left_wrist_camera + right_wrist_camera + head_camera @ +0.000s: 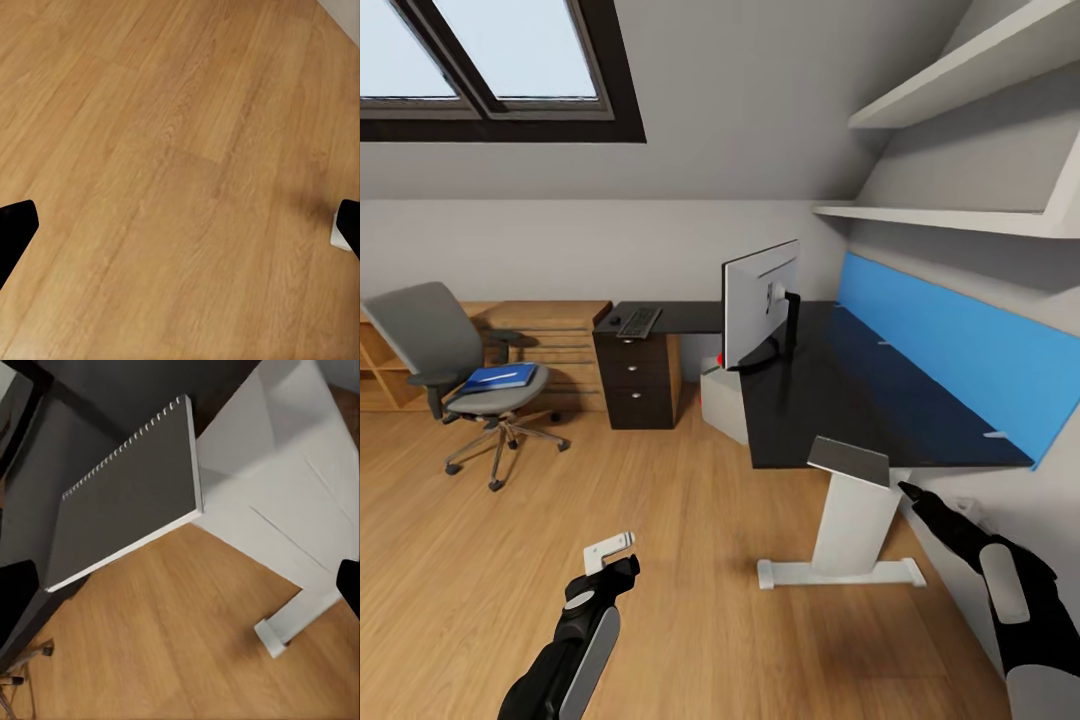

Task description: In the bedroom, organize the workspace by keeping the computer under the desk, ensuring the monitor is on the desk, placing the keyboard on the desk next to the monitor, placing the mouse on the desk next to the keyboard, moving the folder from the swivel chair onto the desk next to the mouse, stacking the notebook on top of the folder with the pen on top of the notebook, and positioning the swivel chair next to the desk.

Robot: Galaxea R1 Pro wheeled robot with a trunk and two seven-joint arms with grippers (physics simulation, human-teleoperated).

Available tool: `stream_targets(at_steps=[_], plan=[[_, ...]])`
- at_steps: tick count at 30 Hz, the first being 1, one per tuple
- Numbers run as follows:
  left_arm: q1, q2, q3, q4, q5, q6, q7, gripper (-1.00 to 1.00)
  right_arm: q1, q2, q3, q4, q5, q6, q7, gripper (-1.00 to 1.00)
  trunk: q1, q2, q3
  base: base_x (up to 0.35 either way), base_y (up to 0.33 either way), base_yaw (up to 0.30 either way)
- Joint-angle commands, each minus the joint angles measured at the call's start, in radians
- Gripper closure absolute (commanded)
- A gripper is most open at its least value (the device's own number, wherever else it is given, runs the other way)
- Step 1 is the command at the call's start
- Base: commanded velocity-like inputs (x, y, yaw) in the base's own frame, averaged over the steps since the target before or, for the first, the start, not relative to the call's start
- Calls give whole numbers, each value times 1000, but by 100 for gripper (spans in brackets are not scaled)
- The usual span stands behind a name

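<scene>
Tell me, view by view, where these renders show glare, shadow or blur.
Head view: the glossy desk mirrors the blue wall panel as a dark sheen, and straight lines stay straight near the edges. Left wrist view: a faint soft shadow on the wooden floor, with dark sharp-edged fingers at the sides. Right wrist view: the notebook is fairly sharp; the white leg looks softly smeared.

wood floor [660, 520] | skylight [490, 60] | 2 wall shelves [960, 215] | blue wall panel [960, 350] | wooden chest of drawers [555, 340]
</scene>
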Motion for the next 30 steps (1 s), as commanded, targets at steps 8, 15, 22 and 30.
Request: stream_targets(at_steps=[8,15,22,30], plan=[[-1,0,-2,-1,8,2,9,-100,-1,-4,-19,46,-108,6,14,-100,31,-57,-26,0,0,0],[-1,0,-2,-1,9,2,9,-100,-1,-4,-20,50,-113,6,38,-100,58,-106,-48,0,0,0],[-1,1,-1,-1,8,2,9,-100,-1,-4,-20,50,-113,5,40,-100,84,-155,-70,0,0,0],[-1,2,-1,-1,8,2,9,-100,-1,-4,-19,49,-111,7,57,-100,115,-211,-95,0,0,0]])
